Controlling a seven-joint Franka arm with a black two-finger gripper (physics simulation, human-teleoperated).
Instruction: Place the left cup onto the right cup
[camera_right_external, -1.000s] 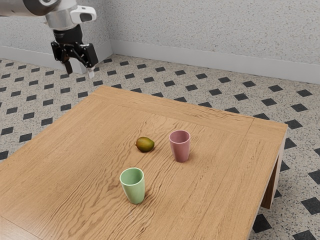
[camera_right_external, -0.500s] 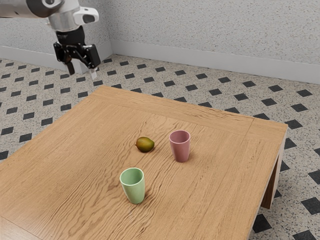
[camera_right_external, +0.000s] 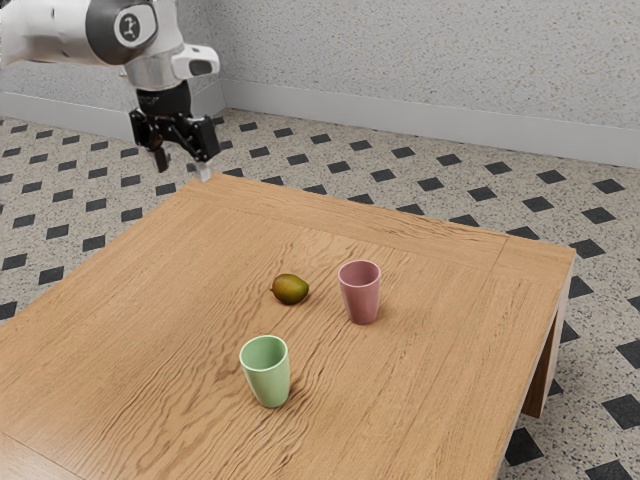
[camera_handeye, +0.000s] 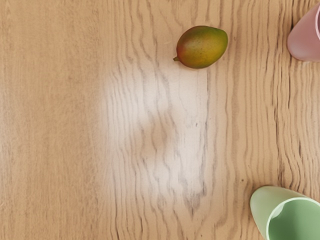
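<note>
A green cup (camera_right_external: 266, 370) stands upright near the table's front, toward the exterior view's left. A pink cup (camera_right_external: 359, 291) stands upright farther back and to the exterior view's right of it. My gripper (camera_right_external: 182, 165) hangs open high above the table's far left corner, well away from both cups, with nothing between its fingers. In the wrist view the green cup (camera_handeye: 287, 214) and the pink cup (camera_handeye: 306, 35) each show in part, far below my hand.
A mango (camera_right_external: 290, 289) lies on the wooden table (camera_right_external: 420, 400) just to the exterior view's left of the pink cup; the mango (camera_handeye: 201, 46) also shows in the wrist view. The table's right edge drops to a tiled floor (camera_right_external: 600, 250).
My arm has moved toward the exterior view's right and slightly down, bringing the gripper nearer the table's far left corner. The cups and mango have not moved.
</note>
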